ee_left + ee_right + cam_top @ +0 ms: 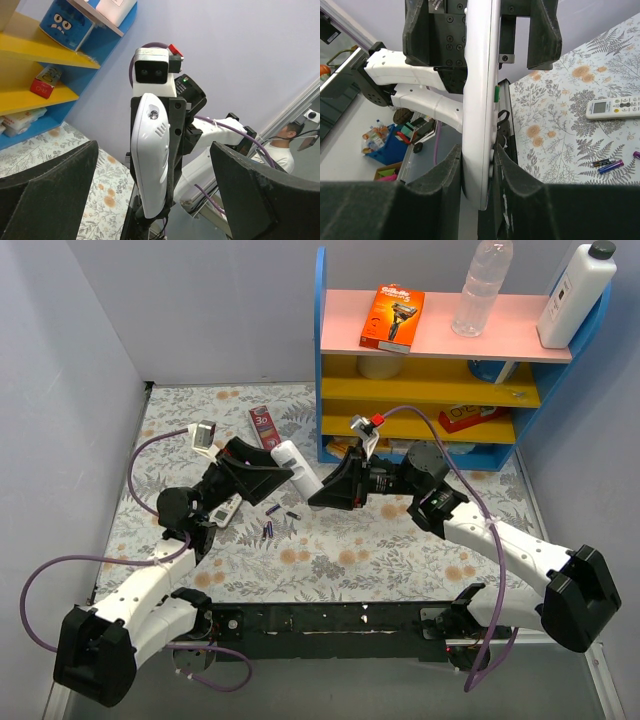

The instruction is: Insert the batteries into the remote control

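Floral surface (400,550), mid-frame: batteries (270,511) lie loose. Above, the right pincer (479,171) grasps the remote (480,100) (white); the left pincer (155,185) gapes, released, around it.

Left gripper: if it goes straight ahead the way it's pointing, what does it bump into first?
The white remote, held upright by the right gripper, straight ahead between the left gripper's open jaws. How near is unclear.
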